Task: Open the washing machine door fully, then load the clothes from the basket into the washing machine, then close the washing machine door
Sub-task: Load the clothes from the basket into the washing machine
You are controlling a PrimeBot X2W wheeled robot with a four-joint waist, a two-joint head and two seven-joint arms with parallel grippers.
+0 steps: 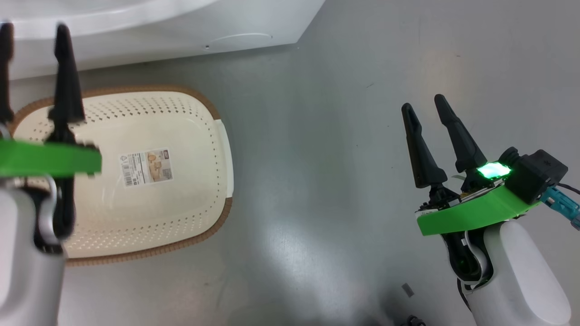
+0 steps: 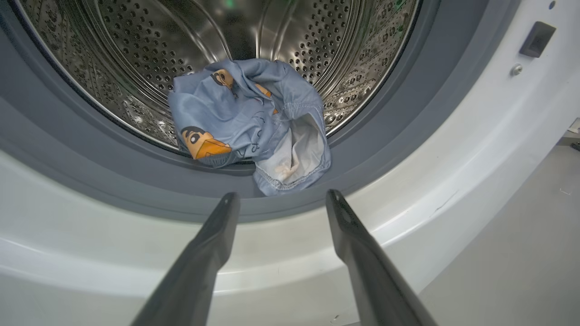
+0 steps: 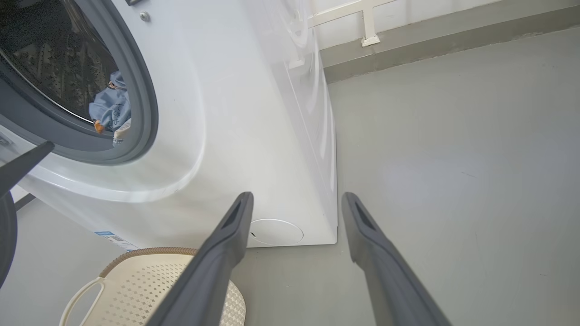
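The washing machine [image 3: 235, 113] stands with its mouth uncovered. The light blue clothes [image 2: 244, 113] lie bunched at the front of the steel drum [image 2: 113, 68], one fold hanging over the grey gasket [image 2: 68, 154]. My left gripper [image 2: 282, 195] is open and holds nothing, just in front of and below that fold. The cream basket [image 1: 149, 131] sits on the floor before the machine and holds no garments, its paper label [image 1: 146, 168] bare. My right gripper [image 1: 422, 103] is open over bare floor to the right. A dark curved edge [image 3: 7, 240] may be the door; I cannot tell.
Grey floor [image 1: 317, 158] stretches to the right of the basket and machine. A round flap [image 3: 275, 232] sits low on the machine's front. A wall with a skirting strip [image 3: 430, 40] runs behind the machine.
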